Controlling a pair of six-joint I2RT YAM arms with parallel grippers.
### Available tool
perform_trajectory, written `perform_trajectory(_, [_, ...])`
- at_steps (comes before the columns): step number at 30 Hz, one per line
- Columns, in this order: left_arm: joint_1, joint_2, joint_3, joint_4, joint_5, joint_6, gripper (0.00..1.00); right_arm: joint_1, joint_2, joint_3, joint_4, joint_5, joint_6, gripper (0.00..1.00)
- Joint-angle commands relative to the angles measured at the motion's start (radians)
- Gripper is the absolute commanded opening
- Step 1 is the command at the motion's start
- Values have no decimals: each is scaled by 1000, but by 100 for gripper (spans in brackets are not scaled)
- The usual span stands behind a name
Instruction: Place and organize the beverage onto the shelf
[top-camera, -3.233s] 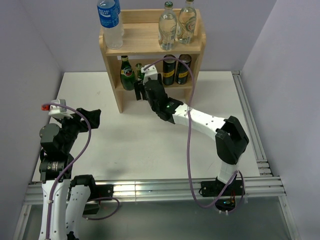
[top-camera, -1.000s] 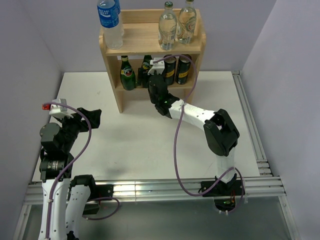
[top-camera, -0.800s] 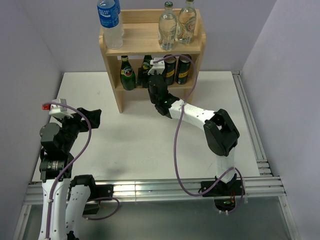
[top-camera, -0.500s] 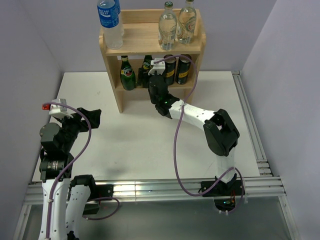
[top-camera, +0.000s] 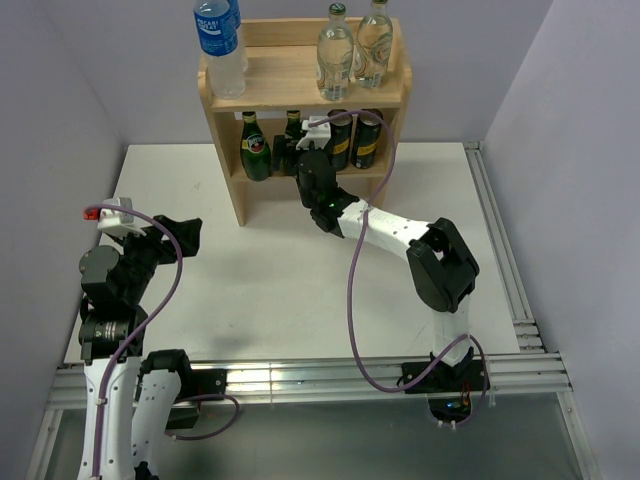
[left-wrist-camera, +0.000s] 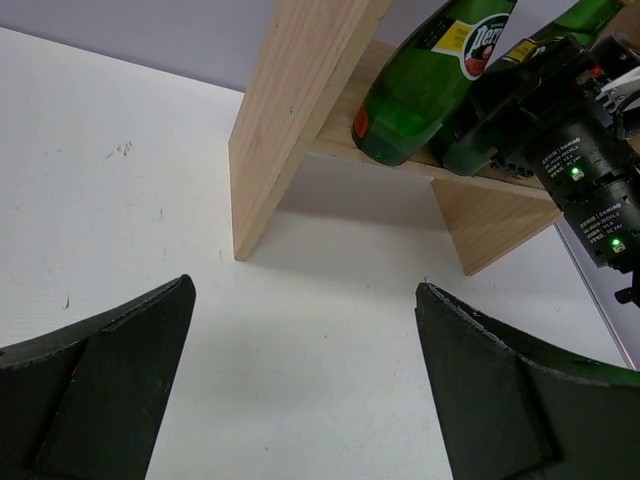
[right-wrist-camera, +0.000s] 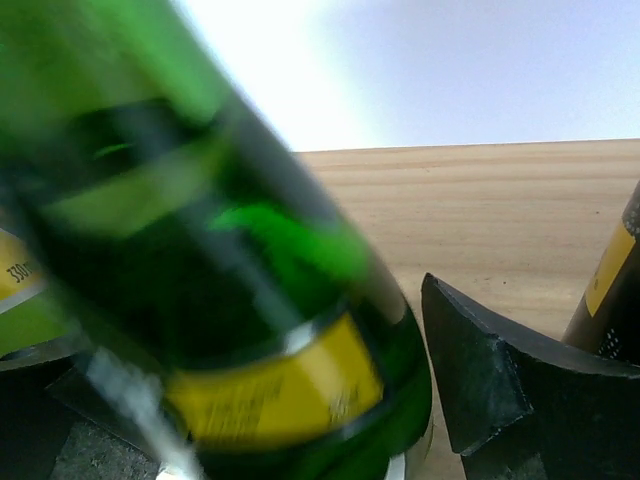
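Just now the right pincer (top-camera: 291, 152) spread open around the green bottle (right-wrist-camera: 250, 300) on the shelf (top-camera: 300, 78) — left pincer (left-wrist-camera: 300, 385) open too.

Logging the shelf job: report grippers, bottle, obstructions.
Left gripper open, empty. Right gripper open around green bottle on shelf lower tier. Dark can close beside that gripper.

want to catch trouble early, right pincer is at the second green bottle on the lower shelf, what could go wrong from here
1. The green bottle looks blurred between the right pincer's spread fingers, so it may be unsettled and could tip onto the other green bottle.
2. A finger sits in the narrow space between bottle and dark can; backing out crooked could knock either off the lower shelf.
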Motion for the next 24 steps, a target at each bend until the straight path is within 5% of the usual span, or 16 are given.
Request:
perform_trajectory(1, [7, -2, 3, 47, 18, 1, 99, -8, -1, -10, 61, 6, 12, 93])
perform_trajectory(24, [12, -5, 0, 47, 20, -1, 99, -4, 1, -15, 58, 3, 20, 90])
